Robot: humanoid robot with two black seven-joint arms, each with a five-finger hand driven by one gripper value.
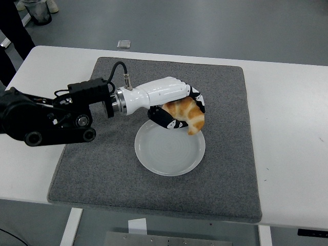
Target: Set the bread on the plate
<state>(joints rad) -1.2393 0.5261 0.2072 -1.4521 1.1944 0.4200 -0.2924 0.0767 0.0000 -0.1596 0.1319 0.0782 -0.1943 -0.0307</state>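
Note:
My left hand (179, 110), white with black finger joints, is shut on a golden-brown croissant (188, 116). It holds the bread just above the far right rim of a round white plate (164, 154). The bread's lower tip hangs over the plate's edge; I cannot tell whether it touches. The plate lies empty on a grey mat (102, 164). My left arm reaches in from the left edge across the mat. The right arm is out of view.
The grey mat covers the middle of the white table (287, 128). A small grey object (123, 44) lies on the floor beyond the table's far edge. Dark legs of a person or stand (13, 25) show at the top left.

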